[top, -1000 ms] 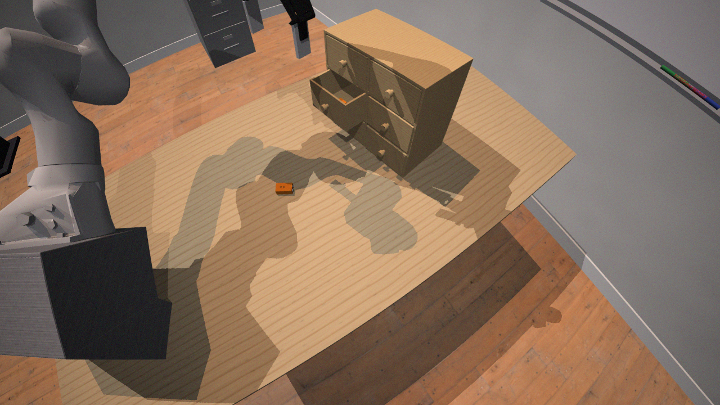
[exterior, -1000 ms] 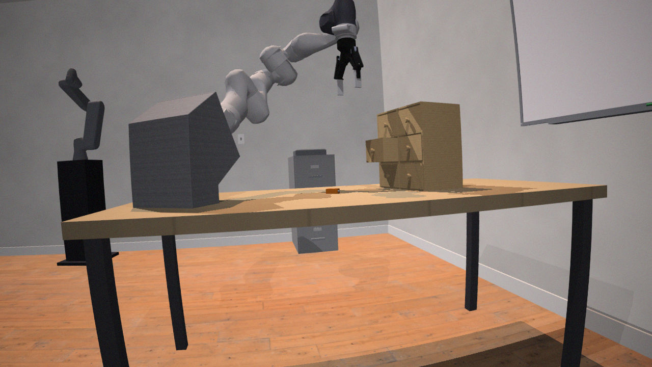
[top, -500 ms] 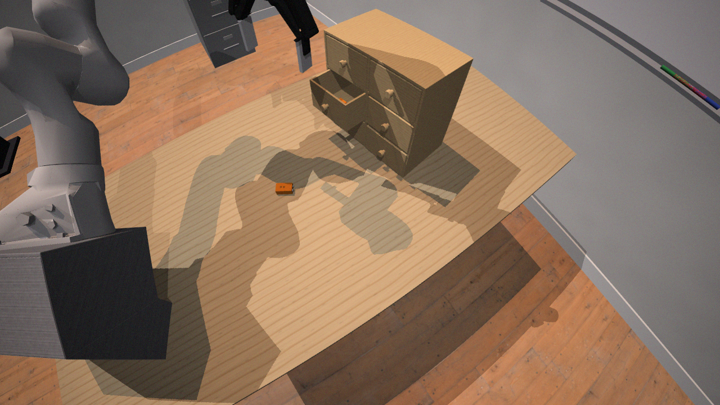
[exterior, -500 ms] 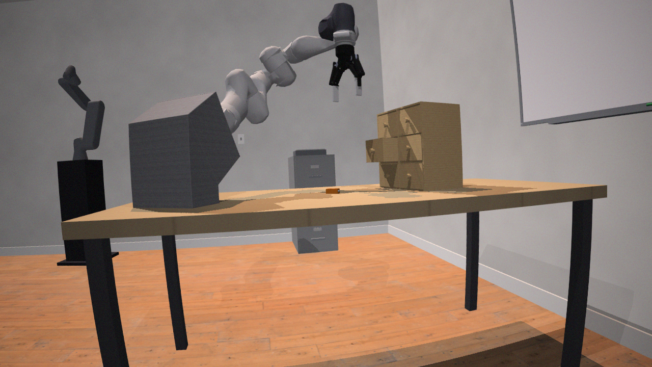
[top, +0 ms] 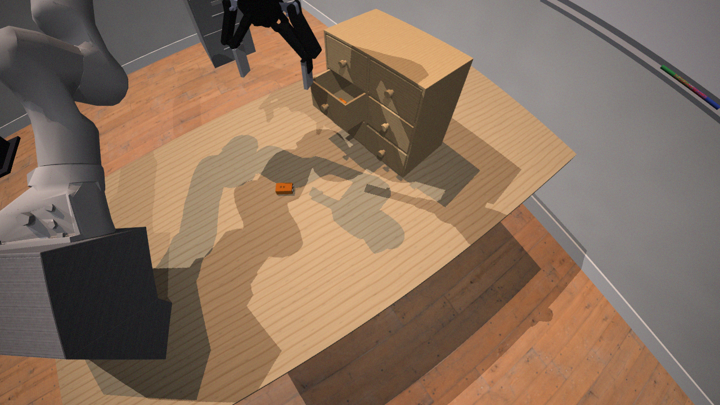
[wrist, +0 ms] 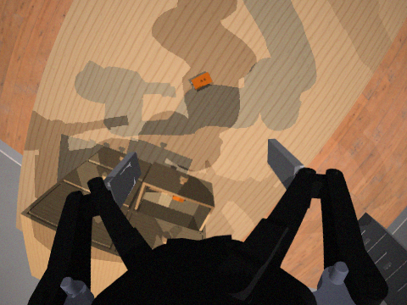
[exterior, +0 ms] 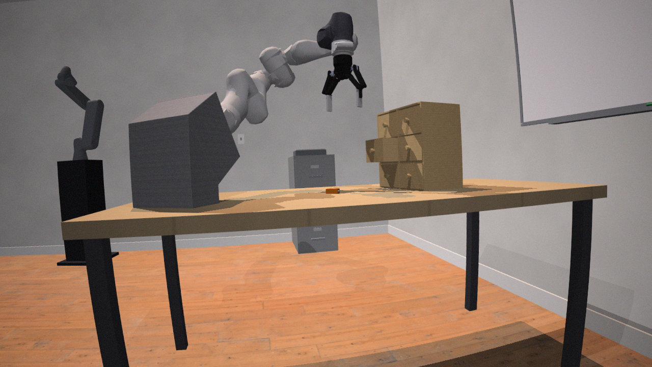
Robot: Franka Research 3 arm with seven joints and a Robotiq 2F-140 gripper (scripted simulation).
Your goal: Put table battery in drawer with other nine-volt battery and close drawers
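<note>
Battery (top: 283, 188) (exterior: 332, 191) (wrist: 201, 80), the orange 9-volt still to be stowed, lies flat on the table (top: 352, 282) (exterior: 319, 214) (wrist: 106, 42), near and left of the chest (top: 432, 115) (exterior: 442, 146) in the top view and well apart from it. Our gripper (top: 274, 81) (exterior: 344, 108) (wrist: 202, 157) hangs high above the table with its fingers wide apart and nothing between them. If we descend off-centre or askew to the block, 1 finger could land on it or shove it away.

The open drawer (top: 337, 113) (exterior: 372, 156) (wrist: 199, 188), middle row, left column, shows an orange block (top: 342, 101) (wrist: 178, 198) inside, which we take for the matching 9-volt. Coming down too close beside it, we might catch its rim and drag the loose tray out until it droops or drops, spilling what it holds. Releasing too far forward could bounce our battery over the front. Later, pushing that front too hard or off to 1 side could jam the tray or slide and turn the chest.
</note>
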